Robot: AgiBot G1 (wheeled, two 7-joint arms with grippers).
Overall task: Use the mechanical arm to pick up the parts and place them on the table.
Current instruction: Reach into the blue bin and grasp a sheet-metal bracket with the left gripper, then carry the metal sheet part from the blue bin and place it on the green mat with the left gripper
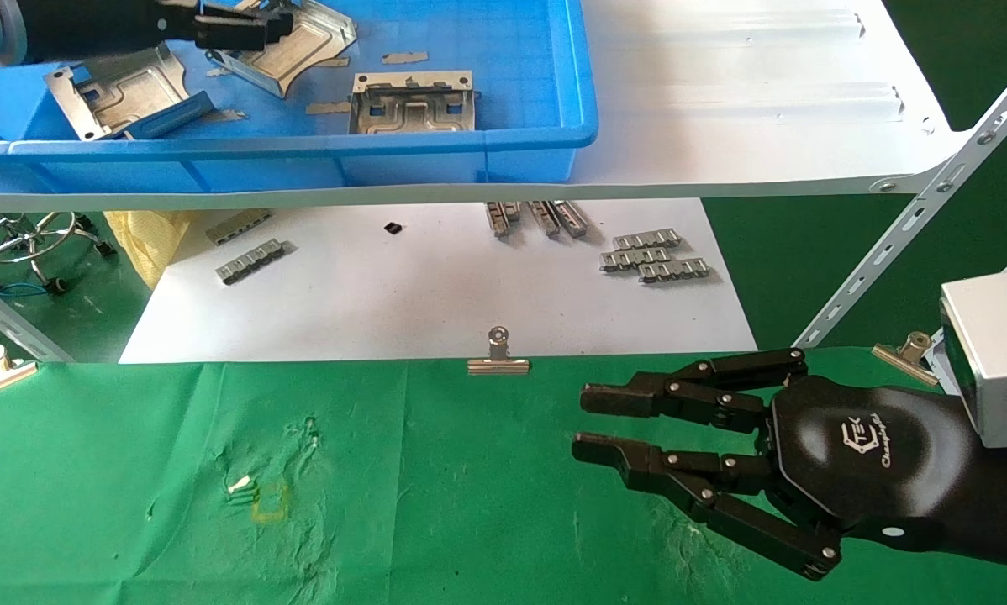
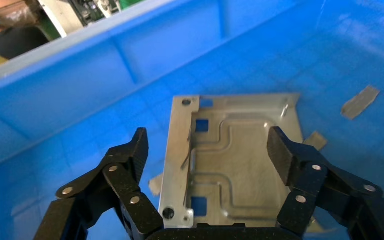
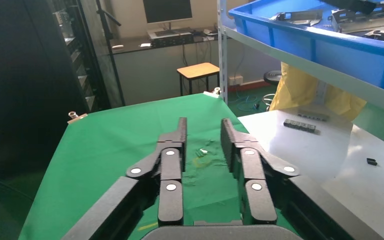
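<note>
Left wrist view is showing the left gripper (image 2: 207, 147) hanging inside the blue bin (image 2: 80, 90), its fingers (image 2: 285, 150) spread wide and straddling one silver part (image 2: 230, 160) that is lying flat on the bin floor. The jaws are not touching the metal as far as can be seen; nothing is being held.

In the head view, the bin (image 1: 503, 139) is sitting on the white shelf board (image 1: 722, 84) at about eleven o'clock, with the left gripper (image 1: 243, 29) reaching in from the ten o'clock edge. Two more parts are lying in there: one (image 1: 413, 102) near the front wall at roughly twelve o'clock, another (image 1: 117, 88) toward ten o'clock. The right gripper (image 1: 583, 420) is hovering over the green table (image 1: 428, 504) at four o'clock, fingers a little apart and empty, apparently idling.

The part is looking like thin stamped sheet steel: stiff, light, and probably slippery on its glossy face. Lying flat, it is offering little for the pads to bite, so the two long outer edges, or the bent-up holed tab strip running along one side, are seeming the best places to pinch. A squeeze across the width should be holding without bending it, though a shallow grip may be letting it pivot or slide out.
</note>
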